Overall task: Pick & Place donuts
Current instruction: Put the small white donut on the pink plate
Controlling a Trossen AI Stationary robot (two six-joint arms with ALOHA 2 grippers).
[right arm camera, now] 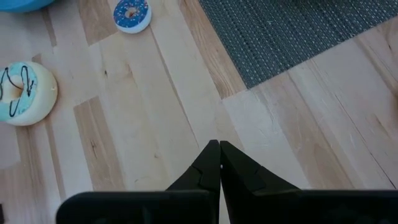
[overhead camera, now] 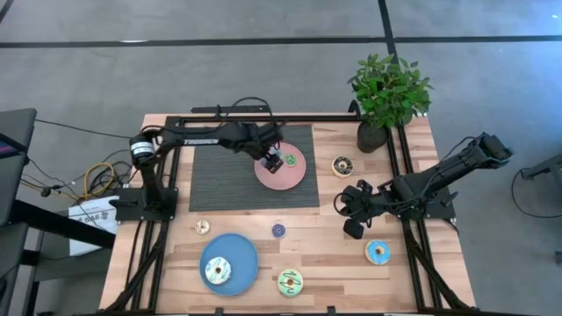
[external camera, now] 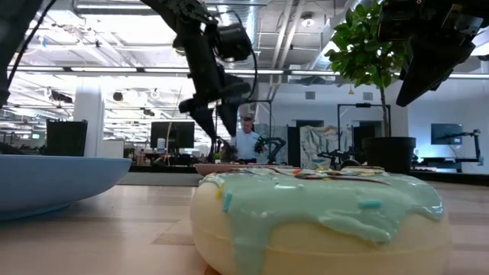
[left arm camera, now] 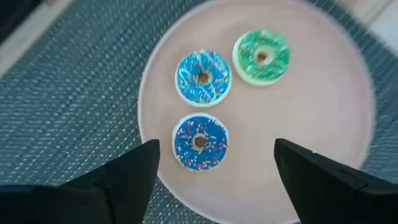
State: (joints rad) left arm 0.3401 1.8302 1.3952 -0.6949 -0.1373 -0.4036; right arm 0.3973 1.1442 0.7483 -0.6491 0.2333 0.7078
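I noted the left gripper (left arm camera: 214,171) hanging open above the pink plate (left arm camera: 323,112), which held three donuts (left arm camera: 200,141). The right gripper (right arm camera: 219,163) sat closed, empty, over bare table (right arm camera: 155,124); other donuts lay scattered.

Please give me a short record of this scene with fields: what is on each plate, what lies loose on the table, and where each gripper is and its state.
pink plate: three small donuts, two blue, one green
blue plate: one teal donut
loose on table: lime green donut, light blue donut, brown donut, small purple donut, small cream donut
left gripper: above the pink plate, fingers open, holding nothing
right gripper: over bare wood at the mat's corner, fingers shut, empty
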